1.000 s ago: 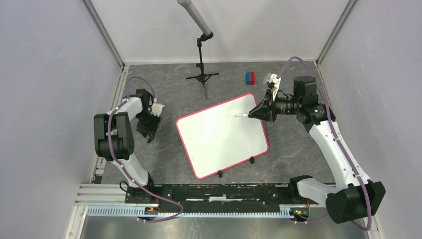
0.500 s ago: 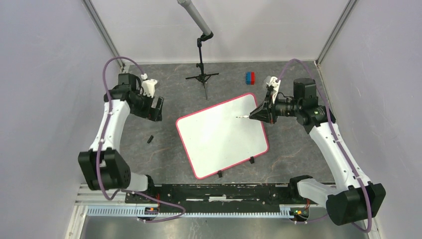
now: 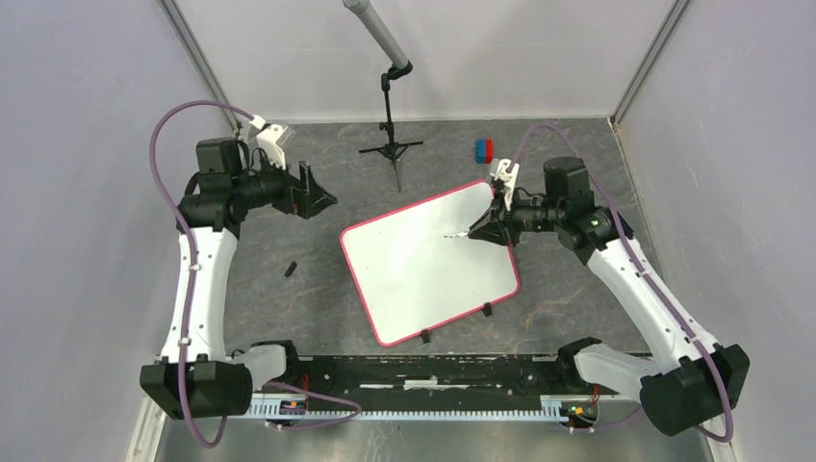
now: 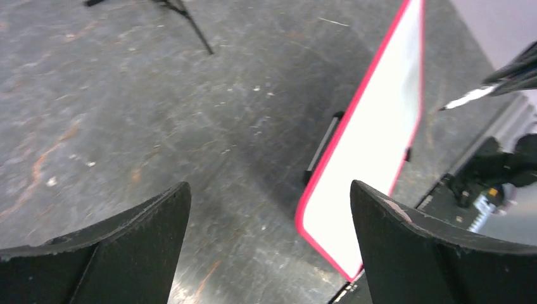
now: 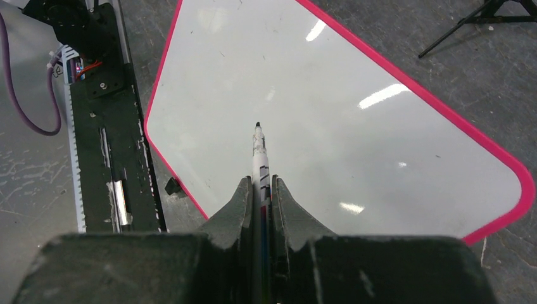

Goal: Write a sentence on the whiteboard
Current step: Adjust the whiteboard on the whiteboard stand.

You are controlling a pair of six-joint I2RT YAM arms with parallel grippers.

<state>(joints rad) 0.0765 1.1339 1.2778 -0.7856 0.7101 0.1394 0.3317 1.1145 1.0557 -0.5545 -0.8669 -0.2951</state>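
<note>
Grey desk [image 3: 318, 298], whiteboard [image 3: 428, 265] blank, no sentence begun; the right gripper [image 5: 261, 189] pinches an uncapped marker [image 5: 259, 152] over it, the left gripper [image 4: 269, 189] hangs wide open, empty; all the writing is left

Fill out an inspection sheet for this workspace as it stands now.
Surface: dark grey table, scratched and scuffed.
Job's things: whiteboard sits propped at a slant, skewed to the table edges, no writing seen; marker uncapped, tip over the board, contact cannot be told.
Clutter: small black piece left of the board; red and blue block beyond it; black tripod stand at the back.
Claws: left claw open, empty, raised over the table; right claw shut on the marker.
Cables: purple cable loops along each arm, clear of the board.
Surroundings: pale walls on three sides.
</note>
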